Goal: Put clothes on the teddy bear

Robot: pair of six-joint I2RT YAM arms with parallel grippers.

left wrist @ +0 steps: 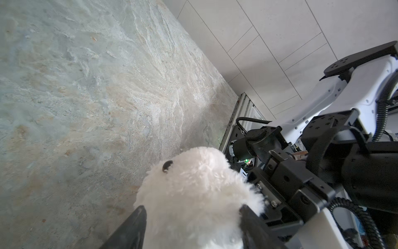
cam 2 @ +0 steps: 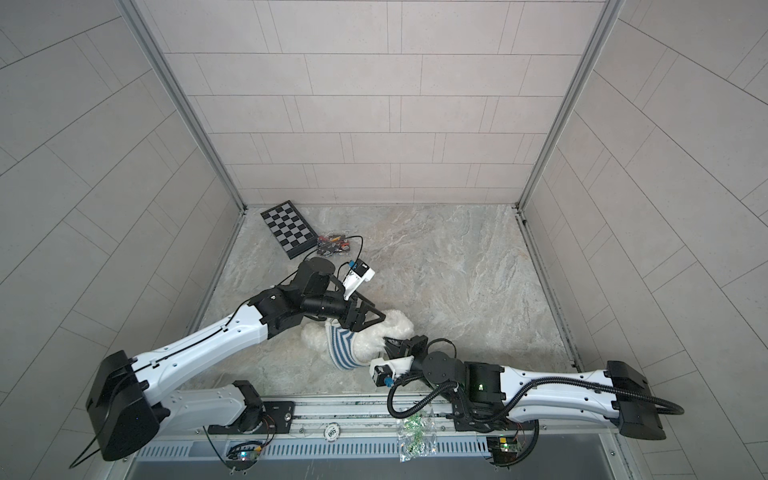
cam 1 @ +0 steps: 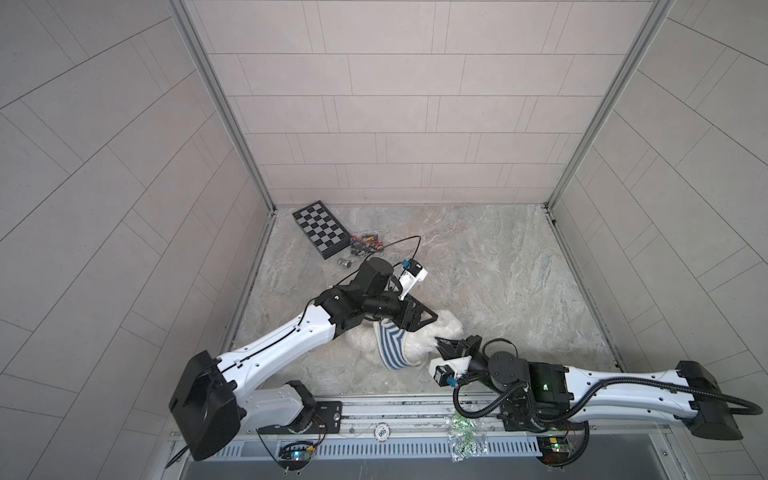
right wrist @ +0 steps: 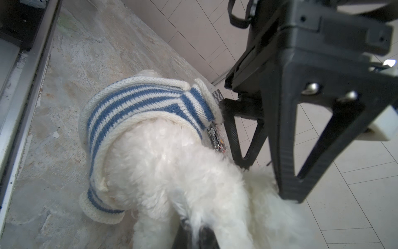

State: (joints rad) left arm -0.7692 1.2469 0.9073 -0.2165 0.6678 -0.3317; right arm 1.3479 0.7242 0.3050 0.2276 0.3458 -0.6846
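The teddy bear [right wrist: 172, 161] is looking soft and light, best taken by a limb; the right fingers [right wrist: 206, 237] are clenching its fur, the left fingers [left wrist: 133, 226] are hovering spread around its head.

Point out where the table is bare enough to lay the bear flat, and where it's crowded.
The widest bare stretch of table runs from the bear to the right wall and back wall. A narrower strip lies between the shirt and the front rail. Crowded: the back-left corner, with chessboard and parts bag, and around the bear itself.
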